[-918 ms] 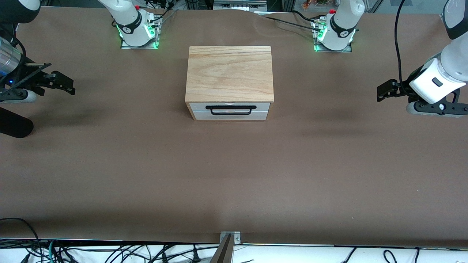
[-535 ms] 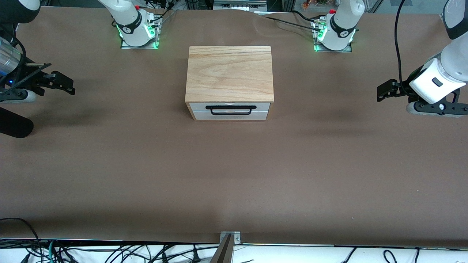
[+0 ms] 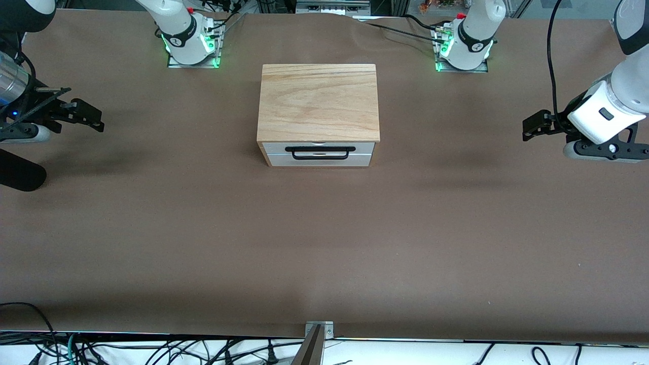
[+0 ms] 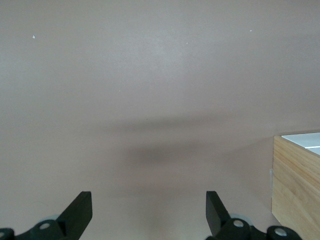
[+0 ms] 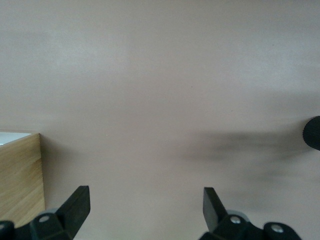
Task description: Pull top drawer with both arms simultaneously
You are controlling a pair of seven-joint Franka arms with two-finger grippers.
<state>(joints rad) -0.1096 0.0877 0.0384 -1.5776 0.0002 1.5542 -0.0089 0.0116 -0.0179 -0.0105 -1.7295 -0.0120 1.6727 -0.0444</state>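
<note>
In the front view, a small cabinet with a light wooden top slab (image 3: 318, 101) stands mid-table between the arms' bases; its shallow top drawer with a white front panel (image 3: 318, 149) and wide black wire bar handle (image 3: 319, 153) is closed. The left gripper (image 3: 530, 131) and right gripper (image 3: 96, 120) hover over the brown table covering (image 3: 324, 243), well apart from the cabinet. No writing is readable. Both wrist views show fingers (image 4: 80, 210) (image 5: 75, 202) spread wide, holding nothing, with the cabinet's wooden side at the frame edge.
</note>
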